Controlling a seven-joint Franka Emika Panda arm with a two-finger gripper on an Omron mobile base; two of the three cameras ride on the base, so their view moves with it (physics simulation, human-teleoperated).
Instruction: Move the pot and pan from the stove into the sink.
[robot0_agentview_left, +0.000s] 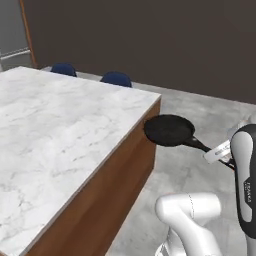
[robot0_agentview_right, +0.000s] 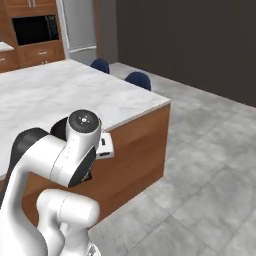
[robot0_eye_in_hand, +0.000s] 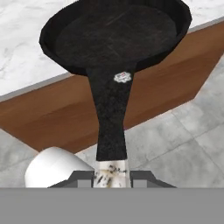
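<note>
The pan (robot0_agentview_left: 169, 130) is a shallow black frying pan held level in the air, just off the corner of the marble island. Its long black handle (robot0_agentview_left: 197, 144) runs back into my gripper (robot0_agentview_left: 219, 153), which is shut on the handle's end. In the hand view the pan (robot0_eye_in_hand: 118, 35) hangs over the counter's edge, and the handle (robot0_eye_in_hand: 111, 118) comes straight down to the gripper (robot0_eye_in_hand: 111, 174). In the right base view a dark sliver of the pan (robot0_agentview_right: 58, 128) shows behind my arm. The pot, the stove and the sink are out of view.
A white marble island (robot0_agentview_left: 60, 130) with brown wooden sides (robot0_agentview_left: 125, 185) takes up the left. Two blue chairs (robot0_agentview_left: 116, 78) stand at its far edge. Grey tiled floor (robot0_agentview_left: 200, 110) lies open to the right. A built-in microwave (robot0_agentview_right: 35, 29) sits in the far cabinets.
</note>
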